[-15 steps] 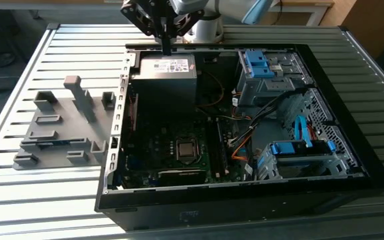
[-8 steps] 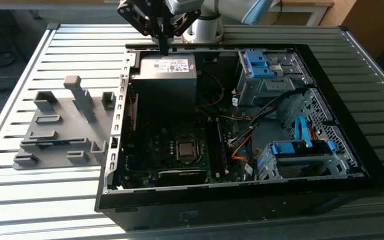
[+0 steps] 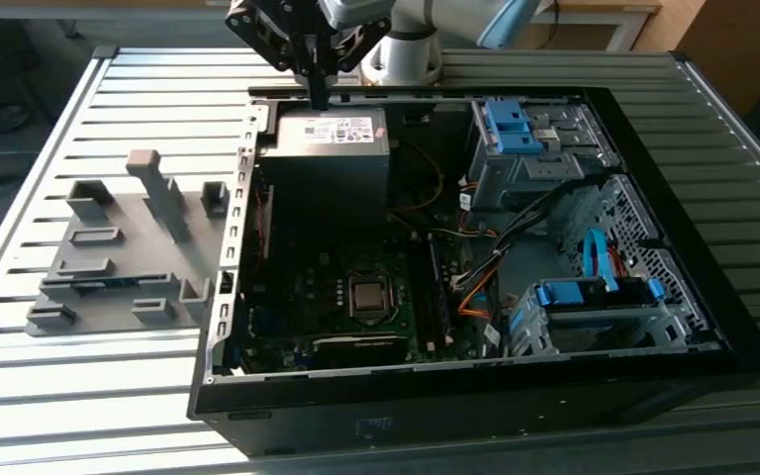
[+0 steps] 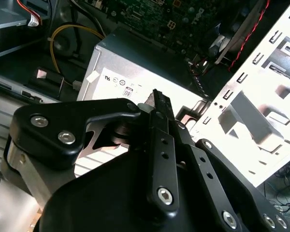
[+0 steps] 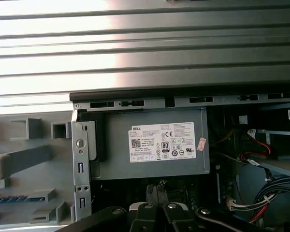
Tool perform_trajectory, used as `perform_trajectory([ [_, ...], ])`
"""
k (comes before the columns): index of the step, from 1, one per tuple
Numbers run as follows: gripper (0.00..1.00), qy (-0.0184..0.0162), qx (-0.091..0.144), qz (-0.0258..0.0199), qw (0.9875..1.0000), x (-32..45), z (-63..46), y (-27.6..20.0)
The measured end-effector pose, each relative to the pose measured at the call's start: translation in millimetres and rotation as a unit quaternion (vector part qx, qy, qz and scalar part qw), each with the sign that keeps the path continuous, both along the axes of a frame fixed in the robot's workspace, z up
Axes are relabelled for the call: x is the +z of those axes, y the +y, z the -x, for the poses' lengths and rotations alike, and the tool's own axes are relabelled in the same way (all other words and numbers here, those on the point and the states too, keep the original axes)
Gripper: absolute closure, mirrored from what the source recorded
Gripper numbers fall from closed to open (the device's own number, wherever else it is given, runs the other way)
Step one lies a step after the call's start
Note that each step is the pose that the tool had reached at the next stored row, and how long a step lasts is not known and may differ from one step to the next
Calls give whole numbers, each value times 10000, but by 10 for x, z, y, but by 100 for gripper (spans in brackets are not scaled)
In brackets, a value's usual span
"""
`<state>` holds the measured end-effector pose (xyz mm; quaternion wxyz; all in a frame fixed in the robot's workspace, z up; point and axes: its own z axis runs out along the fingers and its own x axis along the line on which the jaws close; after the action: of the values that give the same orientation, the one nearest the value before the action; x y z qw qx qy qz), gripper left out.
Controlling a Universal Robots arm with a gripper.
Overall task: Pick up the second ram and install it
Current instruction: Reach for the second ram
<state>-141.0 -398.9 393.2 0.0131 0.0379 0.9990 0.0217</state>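
**Gripper shut and empty above the power supply; second ram in the holder**

Nearest in the exterior view, the front wall of the open computer case (image 3: pixel 486 391) crosses the lower frame on the slatted metal table (image 3: pixel 116 396). Inside the case lies the motherboard (image 3: pixel 340 297), with a light-blue drive-bay clip (image 3: pixel 578 294) at lower right.

At centre left of the frame, outside the case, stands the grey slotted holder (image 3: pixel 155 208). The second ram (image 3: pixel 87 284) sits in a slot towards the holder's near side. It shows as a slim blue strip, well apart from the gripper, and it also shows in the first wrist view (image 5: pixel 14 198).

Farther back is the power supply (image 3: pixel 333 148), labelled face up. At top centre the gripper (image 3: pixel 317 102) hangs just over the supply's far edge. Both wrist views (image 5: pixel 156 185) (image 4: pixel 159 99) show its fingers pressed together with nothing between them.
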Motion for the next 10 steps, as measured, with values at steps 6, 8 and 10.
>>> perform_trajectory([
  [6, 89, 0, 0, 0, 10000, -1, 27, 0],
  [8, 89, 0, 0, 0, 10000, -1, 36, 0],
  [10, 89, 0, 0, 0, 10000, -2, 45, 0],
])
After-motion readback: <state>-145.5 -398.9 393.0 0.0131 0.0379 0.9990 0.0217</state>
